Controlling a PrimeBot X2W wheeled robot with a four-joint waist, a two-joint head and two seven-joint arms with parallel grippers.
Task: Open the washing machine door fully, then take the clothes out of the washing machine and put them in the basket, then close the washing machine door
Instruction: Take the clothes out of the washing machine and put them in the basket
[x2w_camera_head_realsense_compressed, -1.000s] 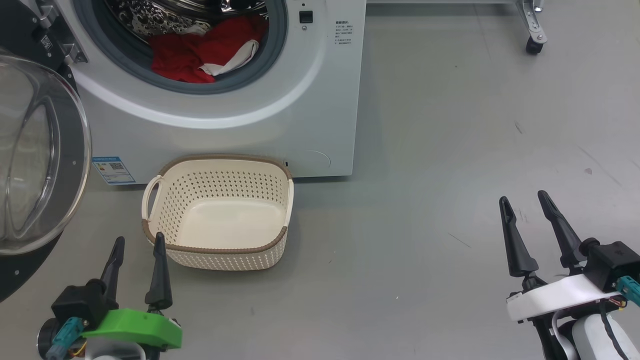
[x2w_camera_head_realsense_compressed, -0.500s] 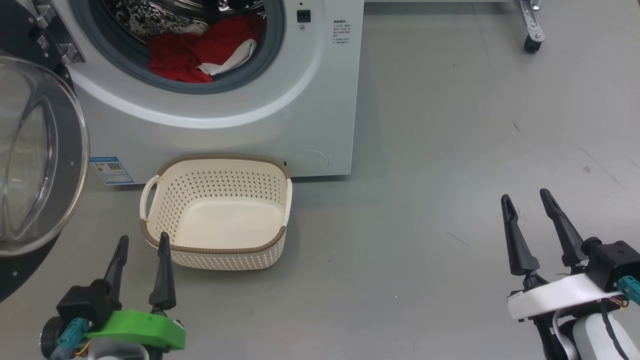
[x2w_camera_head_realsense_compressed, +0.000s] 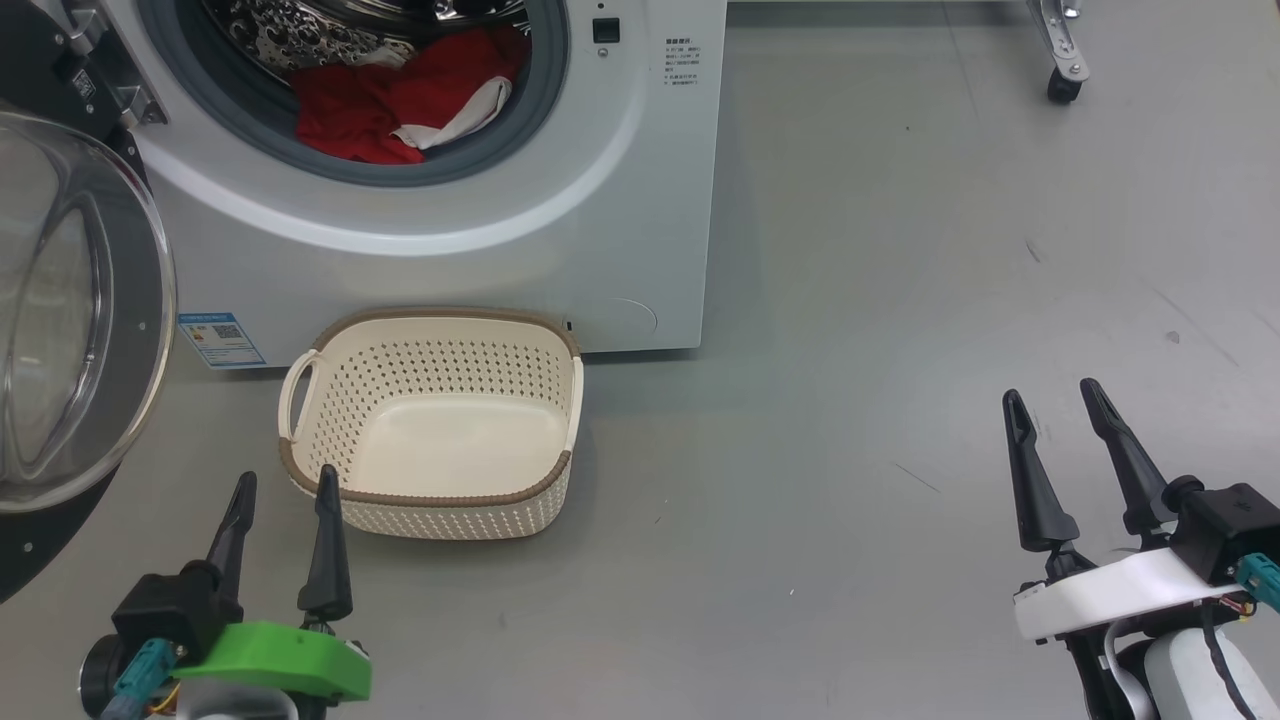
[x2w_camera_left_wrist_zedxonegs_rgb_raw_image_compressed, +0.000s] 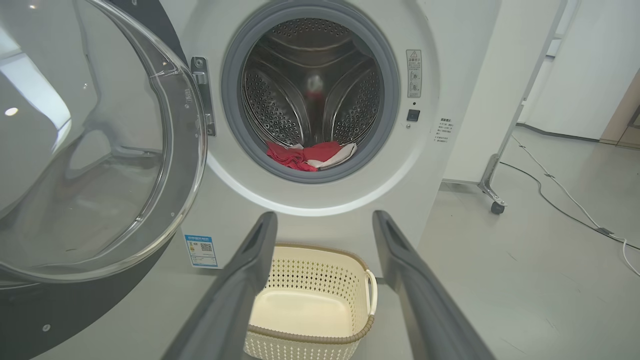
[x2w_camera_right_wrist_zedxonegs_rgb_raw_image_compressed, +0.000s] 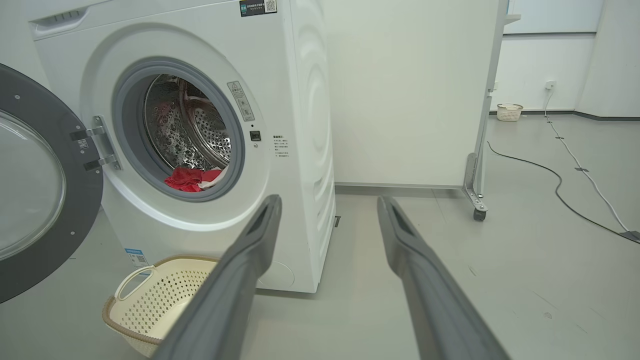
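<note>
Red clothes (x2w_camera_head_realsense_compressed: 350, 110) sit in the washing machine (x2w_camera_head_realsense_compressed: 450, 270); left claw (x2w_camera_head_realsense_compressed: 284, 475), right claw (x2w_camera_head_realsense_compressed: 1050, 391) spread empty.

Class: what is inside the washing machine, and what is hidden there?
The clothes, red fabric with white trim, lie at the bottom front of the drum inside the washing machine. Anything beneath the fabric is covered.
</note>
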